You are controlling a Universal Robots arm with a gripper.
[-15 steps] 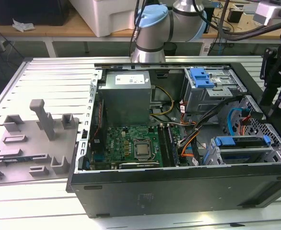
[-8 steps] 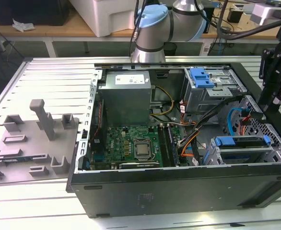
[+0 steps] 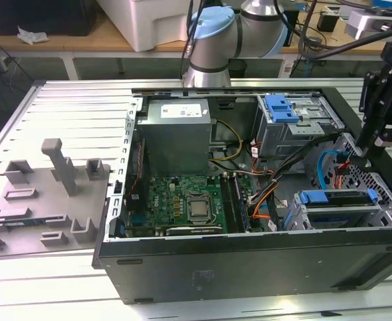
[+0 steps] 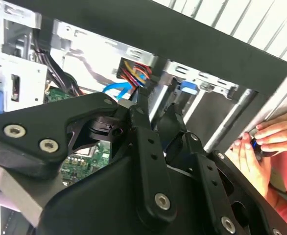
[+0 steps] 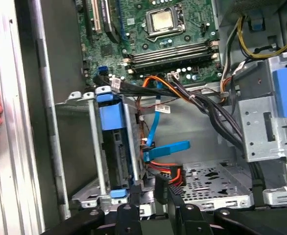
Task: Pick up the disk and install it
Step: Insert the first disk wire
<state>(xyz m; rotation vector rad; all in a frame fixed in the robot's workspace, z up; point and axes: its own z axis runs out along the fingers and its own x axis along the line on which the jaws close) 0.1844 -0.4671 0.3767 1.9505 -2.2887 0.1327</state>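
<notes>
The disk sits in the metal drive cage at the case's front corner, its blue carrier frame facing up. In the first wrist view the disk stands edge-on in the cage, with the blue frame along it. My black gripper hangs at the exterior view's right, over the perforated bay floor beside the cage. Its fingertips lie a little apart, so the gripper is partly open and apart from the disk. The second wrist view looks along the gripper.
The open computer case lies on a slatted metal table. A blue cable and orange and black wires cross near the gripper. A person's hand rests on the table by the case. A grey fixture lies at the exterior view's left.
</notes>
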